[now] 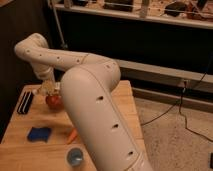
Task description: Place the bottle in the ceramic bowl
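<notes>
Sharply bent arm, gripper well above table

Blue sponge, orange piece and black flat object lie on wooden table.

Small blue bowl upright near table front edge; gripper above red round object.

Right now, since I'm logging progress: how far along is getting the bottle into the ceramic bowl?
Done: nothing I can confirm; I cannot pick out a bottle resting in any bowl. In hand: the gripper hangs over the far left part of the table, above a red round object; whether it holds anything is hidden. Left: apparently the placing itself.
</notes>
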Available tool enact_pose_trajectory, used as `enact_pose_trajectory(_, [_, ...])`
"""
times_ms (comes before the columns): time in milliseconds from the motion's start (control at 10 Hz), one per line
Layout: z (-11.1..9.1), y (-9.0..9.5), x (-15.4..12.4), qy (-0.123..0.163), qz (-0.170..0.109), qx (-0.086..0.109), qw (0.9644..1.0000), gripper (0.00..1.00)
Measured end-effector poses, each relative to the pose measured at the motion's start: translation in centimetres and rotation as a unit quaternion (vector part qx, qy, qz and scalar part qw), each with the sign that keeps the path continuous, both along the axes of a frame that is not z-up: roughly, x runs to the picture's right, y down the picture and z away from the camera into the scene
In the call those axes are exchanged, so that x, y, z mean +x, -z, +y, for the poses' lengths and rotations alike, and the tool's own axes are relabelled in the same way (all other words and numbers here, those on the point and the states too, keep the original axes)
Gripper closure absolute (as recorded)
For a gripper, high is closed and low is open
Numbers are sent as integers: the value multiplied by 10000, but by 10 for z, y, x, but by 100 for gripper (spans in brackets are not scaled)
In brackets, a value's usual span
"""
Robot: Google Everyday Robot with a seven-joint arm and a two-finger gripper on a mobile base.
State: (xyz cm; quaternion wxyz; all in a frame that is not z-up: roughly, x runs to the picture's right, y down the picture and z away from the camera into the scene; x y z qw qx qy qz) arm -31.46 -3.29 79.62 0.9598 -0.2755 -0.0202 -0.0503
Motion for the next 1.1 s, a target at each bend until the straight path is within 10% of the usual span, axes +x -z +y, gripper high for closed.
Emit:
enact_pose_trajectory(600, [-38,-9,-21,-507,423,793,9947,100])
enact_pose_trajectory(1100, [-57,-10,2,-381,767,1434,9859,100])
